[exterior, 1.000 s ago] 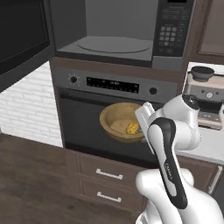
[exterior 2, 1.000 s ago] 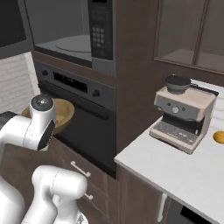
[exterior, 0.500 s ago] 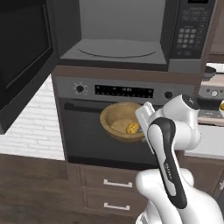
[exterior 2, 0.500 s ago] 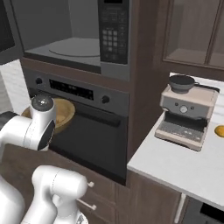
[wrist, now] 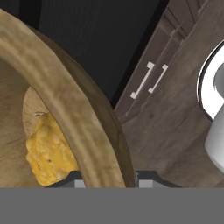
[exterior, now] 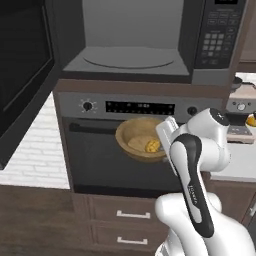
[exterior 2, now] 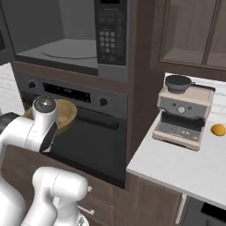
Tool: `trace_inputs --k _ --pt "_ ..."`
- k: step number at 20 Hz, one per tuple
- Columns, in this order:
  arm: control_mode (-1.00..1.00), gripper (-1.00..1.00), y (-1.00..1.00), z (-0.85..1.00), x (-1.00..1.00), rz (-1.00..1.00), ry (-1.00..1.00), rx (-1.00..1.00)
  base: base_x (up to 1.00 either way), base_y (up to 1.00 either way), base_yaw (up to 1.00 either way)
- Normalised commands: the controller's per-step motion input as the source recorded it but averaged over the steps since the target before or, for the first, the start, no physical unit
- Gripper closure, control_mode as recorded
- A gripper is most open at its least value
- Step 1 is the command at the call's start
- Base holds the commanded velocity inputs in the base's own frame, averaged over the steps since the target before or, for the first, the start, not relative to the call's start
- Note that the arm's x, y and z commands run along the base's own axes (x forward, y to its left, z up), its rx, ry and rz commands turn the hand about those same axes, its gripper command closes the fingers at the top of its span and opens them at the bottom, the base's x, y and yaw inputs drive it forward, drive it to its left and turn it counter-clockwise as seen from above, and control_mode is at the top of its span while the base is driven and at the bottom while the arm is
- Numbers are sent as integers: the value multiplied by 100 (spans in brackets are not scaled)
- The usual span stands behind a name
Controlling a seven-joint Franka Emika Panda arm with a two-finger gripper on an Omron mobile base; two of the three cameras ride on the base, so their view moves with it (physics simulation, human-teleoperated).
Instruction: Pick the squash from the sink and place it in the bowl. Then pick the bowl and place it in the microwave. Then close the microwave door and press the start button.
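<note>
While the gripper (exterior: 167, 131) stayed clamped on the bowl's rim, the left base view had the bowl (exterior: 140, 139) hanging in front of the oven (exterior: 125, 145), below the microwave (exterior: 145, 40), whose cavity stood wide open with its door (exterior: 22, 75) swung out to the left, and the squash (exterior: 152, 145) sat inside the bowl. Over in the right base view, the bowl (exterior 2: 67, 115) peeked out from behind the white arm, still below the microwave (exterior 2: 70, 33), with an espresso machine (exterior 2: 183, 112) off to that microwave's right. In the hand view, the bowl's rim (wrist: 61, 100) ran right down between the fingers, squash (wrist: 48, 151) just inside it.
</note>
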Motion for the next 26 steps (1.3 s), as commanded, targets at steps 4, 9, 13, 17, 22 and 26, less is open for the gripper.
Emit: trace_inputs --k 4,9,13,17,22,26 --pt "100 100 0 0 0 0 0 0 53 62 -28" --pt "100 100 0 0 0 0 0 0 25 32 -33" --pt "100 100 0 0 0 0 0 0 4 14 -36" --pt "100 100 0 0 0 0 0 0 9 19 -34" --pt "100 100 0 0 0 0 0 0 -35 0 -11" --pt "100 100 0 0 0 0 0 0 -43 9 -1"
